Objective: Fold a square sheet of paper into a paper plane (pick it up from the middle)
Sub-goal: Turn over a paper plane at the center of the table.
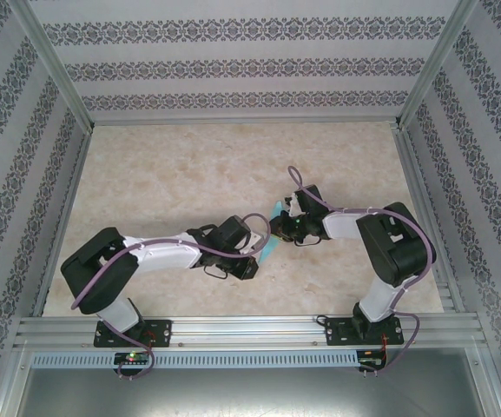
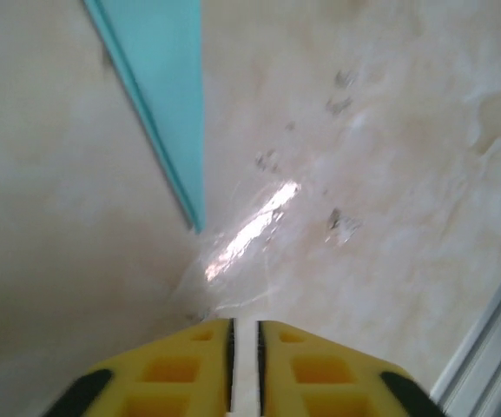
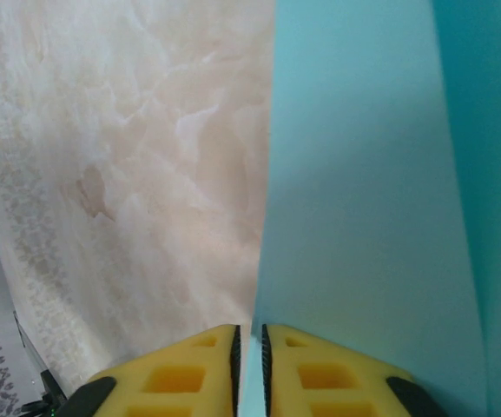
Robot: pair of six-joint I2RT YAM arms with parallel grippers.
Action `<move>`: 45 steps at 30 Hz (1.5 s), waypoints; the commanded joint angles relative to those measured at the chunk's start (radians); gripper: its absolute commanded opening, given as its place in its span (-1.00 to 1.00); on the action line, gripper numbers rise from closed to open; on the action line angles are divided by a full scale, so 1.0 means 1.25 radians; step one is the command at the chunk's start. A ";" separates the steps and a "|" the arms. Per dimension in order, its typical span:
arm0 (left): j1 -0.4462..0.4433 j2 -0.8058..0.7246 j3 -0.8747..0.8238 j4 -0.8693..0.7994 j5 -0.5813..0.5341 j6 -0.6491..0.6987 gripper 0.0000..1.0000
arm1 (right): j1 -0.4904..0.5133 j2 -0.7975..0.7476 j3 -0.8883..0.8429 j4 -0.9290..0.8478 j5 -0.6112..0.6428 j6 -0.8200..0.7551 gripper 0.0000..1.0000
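- Shows, from above, the paper plane (image 1: 272, 233) near the middle of the table (image 1: 189, 165), where the tips of the two arms meet
- Shows, from the left wrist, the same turquoise sheet narrowed to a sharp point, with a doubled, layered edge along one side
- Places the left gripper (image 2: 244, 323) short of that point and not touching it, fingers parted by a narrow slit with nothing turquoise between them
- Places the right gripper (image 3: 250, 328) against a broad folded panel, fingers almost pressed together and the paper's edge running down into the slit; cannot tell whether pinched or free
- Judged as late in the task: folds into a dart appear made, long creases in place
- Leaves, probably, only a clean release and withdrawal, perhaps a last pressing of creases; cannot tell whether both wings match
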State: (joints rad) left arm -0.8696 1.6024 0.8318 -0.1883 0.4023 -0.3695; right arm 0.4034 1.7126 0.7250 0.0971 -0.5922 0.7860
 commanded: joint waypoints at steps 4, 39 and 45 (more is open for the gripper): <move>0.001 -0.007 0.122 -0.106 -0.109 0.054 -0.37 | -0.030 -0.127 0.024 -0.103 0.027 -0.025 -0.44; 0.005 0.230 0.276 -0.106 -0.257 0.043 -0.48 | -0.221 -0.388 -0.115 -0.234 0.005 -0.090 0.00; 0.013 0.217 0.265 -0.109 -0.248 0.041 -0.59 | -0.190 -0.373 -0.122 -0.202 -0.012 -0.059 0.01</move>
State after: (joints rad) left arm -0.8658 1.8740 1.1526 -0.2901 0.0998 -0.3145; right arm 0.1463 1.2396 0.5800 -0.1886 -0.5808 0.6888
